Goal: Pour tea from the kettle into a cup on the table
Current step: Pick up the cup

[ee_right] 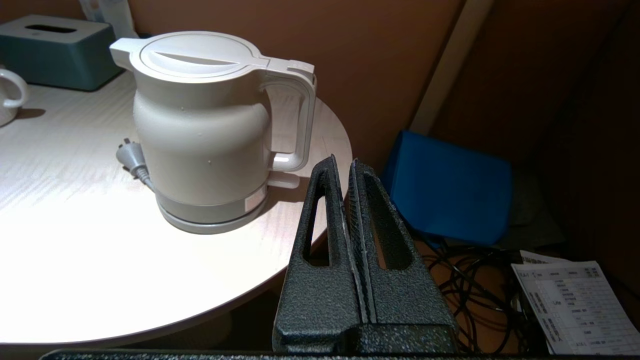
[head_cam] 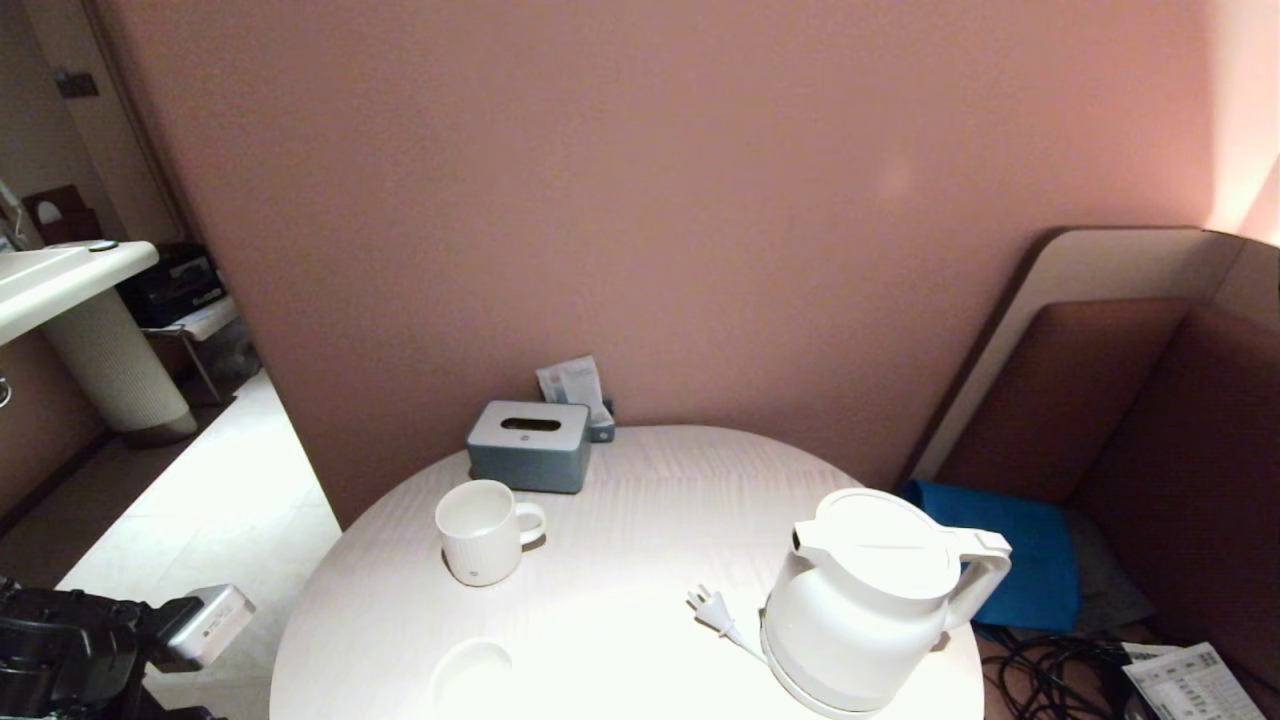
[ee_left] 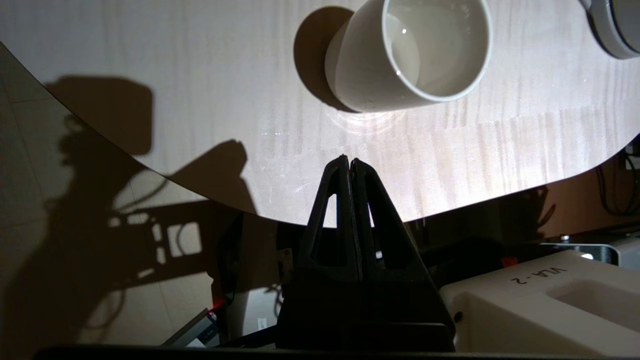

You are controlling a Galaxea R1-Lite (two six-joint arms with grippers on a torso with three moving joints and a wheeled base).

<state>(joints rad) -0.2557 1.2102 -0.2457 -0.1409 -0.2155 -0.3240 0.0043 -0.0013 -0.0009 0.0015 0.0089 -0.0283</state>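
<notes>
The white kettle (head_cam: 865, 610) stands on its round base at the right of the round white table (head_cam: 620, 500), lid shut, loop handle (ee_right: 296, 125) turned to the right. Its cord plug (head_cam: 712, 605) lies just left of it. The small white handleless cup (ee_left: 410, 55) stands upright near the table's front edge (head_cam: 470, 668). My left gripper (ee_left: 349, 160) hovers at the table's front-left rim, short of the cup, shut and holding nothing. My right gripper (ee_right: 342, 161) sits off the table's right edge, below and short of the kettle's handle, shut and holding nothing.
A white ribbed mug (head_cam: 483, 530) with a handle stands at the left, a grey tissue box (head_cam: 530, 445) behind it by the wall. A blue cushion (head_cam: 1020, 565), a brown bench, floor cables (head_cam: 1050, 675) and a paper sheet (head_cam: 1190, 685) lie at the right.
</notes>
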